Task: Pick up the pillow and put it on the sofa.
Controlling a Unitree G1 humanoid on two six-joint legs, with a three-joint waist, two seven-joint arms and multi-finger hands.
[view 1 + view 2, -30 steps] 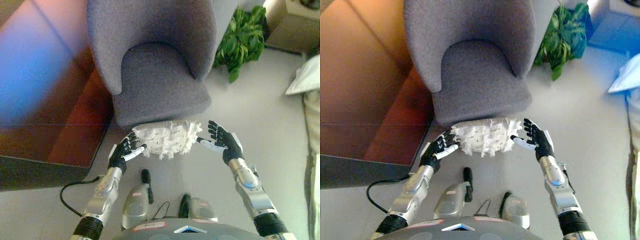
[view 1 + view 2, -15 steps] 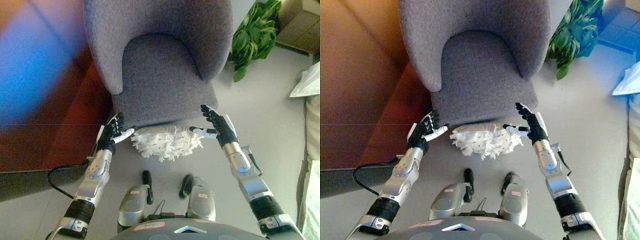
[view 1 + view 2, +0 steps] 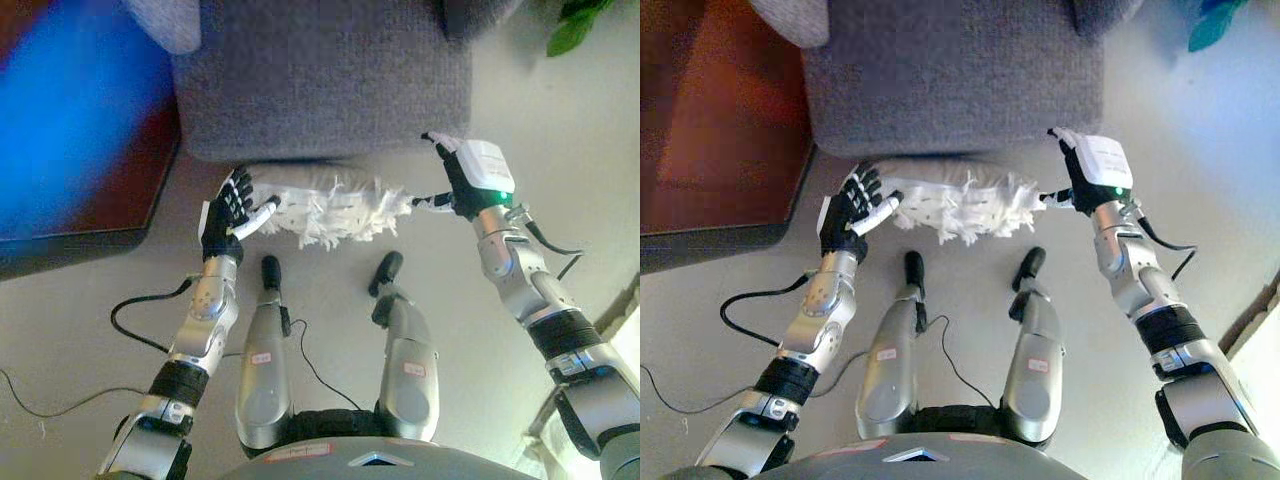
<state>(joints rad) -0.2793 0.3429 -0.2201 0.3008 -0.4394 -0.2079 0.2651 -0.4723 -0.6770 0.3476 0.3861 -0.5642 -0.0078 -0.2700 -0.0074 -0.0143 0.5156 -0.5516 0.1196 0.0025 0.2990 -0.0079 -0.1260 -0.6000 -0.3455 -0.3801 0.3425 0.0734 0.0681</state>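
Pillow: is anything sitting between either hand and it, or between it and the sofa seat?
Nothing visible. The pillow lies on the floor against the sofa front, left hand and right hand open at its two ends. The visible seat is bare.

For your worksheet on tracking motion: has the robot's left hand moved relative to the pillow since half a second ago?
Yes. The left hand has come down at the pillow end; earlier it was higher. The pillow lies on the floor against the sofa front.

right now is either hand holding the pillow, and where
Nothing is gripped. The left hand and right hand sit open at opposite ends of the pillow, fingers straight, on the floor by the sofa.
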